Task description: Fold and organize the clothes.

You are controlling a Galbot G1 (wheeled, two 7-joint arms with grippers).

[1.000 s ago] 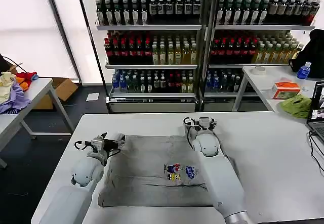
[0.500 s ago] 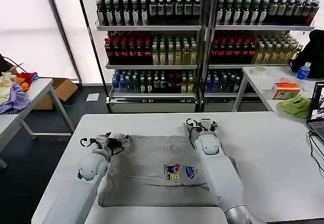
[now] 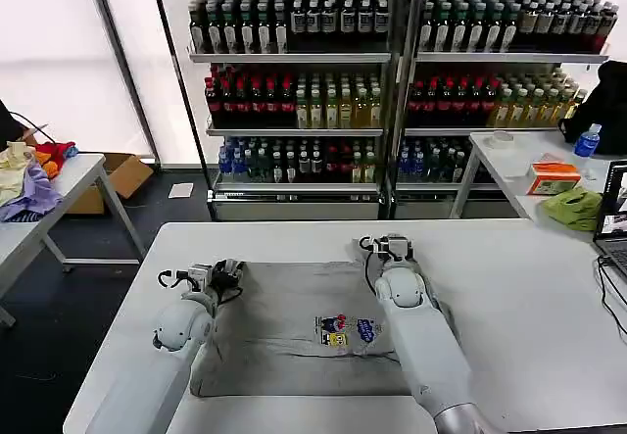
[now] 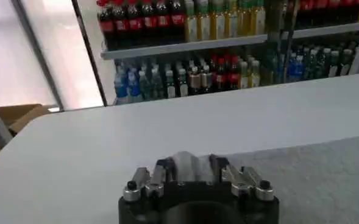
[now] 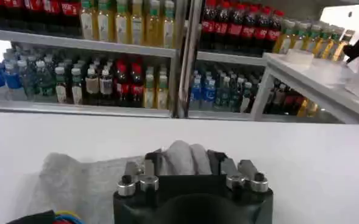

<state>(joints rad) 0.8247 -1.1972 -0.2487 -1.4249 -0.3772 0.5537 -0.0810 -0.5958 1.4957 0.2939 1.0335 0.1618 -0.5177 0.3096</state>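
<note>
A light grey shirt (image 3: 294, 331) with a small multicoloured chest print (image 3: 348, 330) lies spread on the white table (image 3: 519, 297). My left gripper (image 3: 223, 275) is at the shirt's far left corner, shut on a bunched fold of grey cloth (image 4: 188, 165). My right gripper (image 3: 392, 249) is at the far right corner, shut on a raised pinch of the same shirt (image 5: 180, 157). Both arms reach over the shirt from its near side.
Shelves of bottles (image 3: 392, 81) stand behind the table. A side table at right holds a lime-green cloth (image 3: 576, 204), an orange box (image 3: 554, 173) and a laptop (image 3: 617, 218). Another table at left carries coloured fabrics (image 3: 29, 174).
Both grippers have come down and shut on the shirt's far edge. The chest print has hardly moved.
</note>
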